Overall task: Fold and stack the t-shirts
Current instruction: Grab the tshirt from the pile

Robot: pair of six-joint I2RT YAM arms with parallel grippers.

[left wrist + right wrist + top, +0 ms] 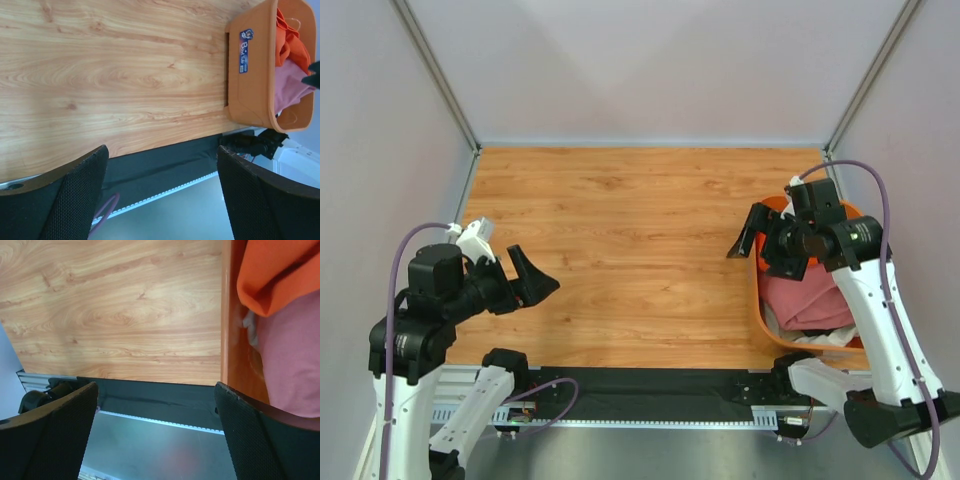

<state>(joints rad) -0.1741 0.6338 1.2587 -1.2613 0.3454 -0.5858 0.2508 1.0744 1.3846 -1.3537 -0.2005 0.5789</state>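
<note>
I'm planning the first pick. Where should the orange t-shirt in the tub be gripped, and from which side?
Pinch the bunched fold of the orange t-shirt from above, through the open top of the tub: its walls block the sides, and the fold lies over the pink t-shirt, so it likely lifts free.

The left fingers (65, 200) and the right fingers (55, 435) hover spread wide, empty.
</note>
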